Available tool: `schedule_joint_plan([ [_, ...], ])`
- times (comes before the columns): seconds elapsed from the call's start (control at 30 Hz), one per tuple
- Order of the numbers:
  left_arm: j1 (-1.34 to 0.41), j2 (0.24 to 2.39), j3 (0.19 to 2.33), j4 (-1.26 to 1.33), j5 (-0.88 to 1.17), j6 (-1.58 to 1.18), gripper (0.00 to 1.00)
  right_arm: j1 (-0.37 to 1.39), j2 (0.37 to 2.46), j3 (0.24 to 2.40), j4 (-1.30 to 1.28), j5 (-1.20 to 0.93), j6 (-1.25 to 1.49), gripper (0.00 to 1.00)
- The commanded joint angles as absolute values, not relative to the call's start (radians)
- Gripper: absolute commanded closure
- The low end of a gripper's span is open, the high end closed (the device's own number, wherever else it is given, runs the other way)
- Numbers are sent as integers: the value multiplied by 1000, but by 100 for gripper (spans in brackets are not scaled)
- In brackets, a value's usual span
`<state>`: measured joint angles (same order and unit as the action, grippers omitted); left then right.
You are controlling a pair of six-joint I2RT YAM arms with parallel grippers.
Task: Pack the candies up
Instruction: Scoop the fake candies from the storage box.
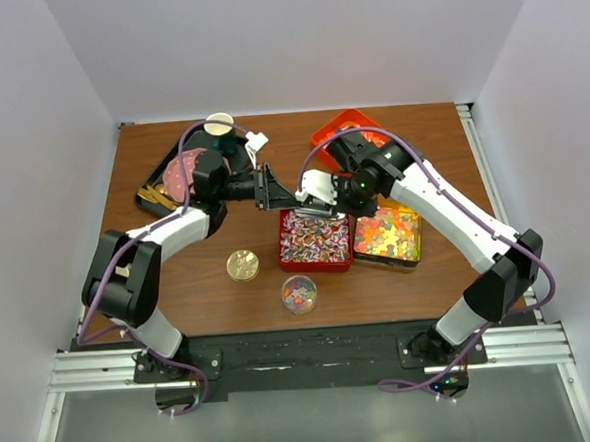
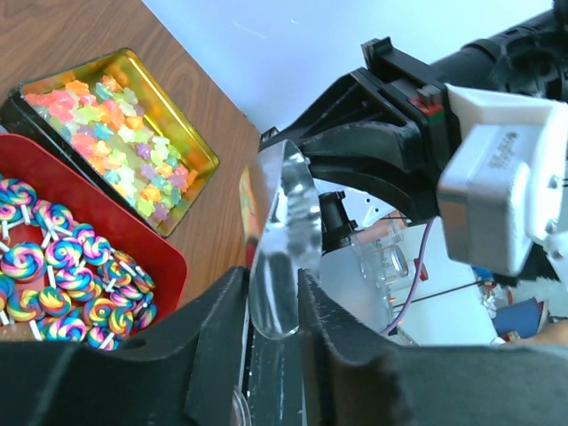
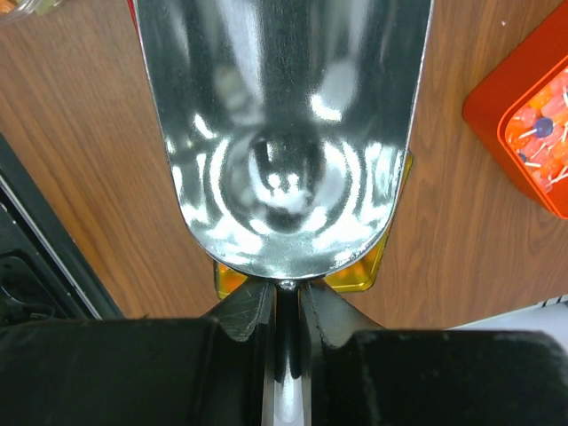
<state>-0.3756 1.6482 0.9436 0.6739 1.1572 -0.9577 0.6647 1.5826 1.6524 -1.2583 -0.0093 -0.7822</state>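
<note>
Wooden table (image 1: 178, 278), white walls around. Candies (image 1: 314, 238) are swirl lollipops in a red tin (image 2: 106, 213) at table centre, with jelly pieces (image 1: 386, 233) in the gold tin (image 2: 182, 115) touching its right side. More candies sit in a small clear jar (image 1: 285, 294) just in front. Gold lid (image 1: 243, 264) lies left of the jar. Silver scoop (image 3: 284, 133) hangs above the tins' far edge. Right gripper (image 3: 280, 297) is clamped on its handle, and left gripper (image 2: 273, 284) is closing on its front rim.
</note>
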Motion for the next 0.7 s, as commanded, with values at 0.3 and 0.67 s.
schedule_joint_plan([
  [0.3,-376,1694,959,741,1207,-976,100,701,1595,1697,-1203,26,-739,69],
  [0.67,-374,1689,963,643,1227,-844,100,491,1493,1713,-1290,-426,-764,38],
])
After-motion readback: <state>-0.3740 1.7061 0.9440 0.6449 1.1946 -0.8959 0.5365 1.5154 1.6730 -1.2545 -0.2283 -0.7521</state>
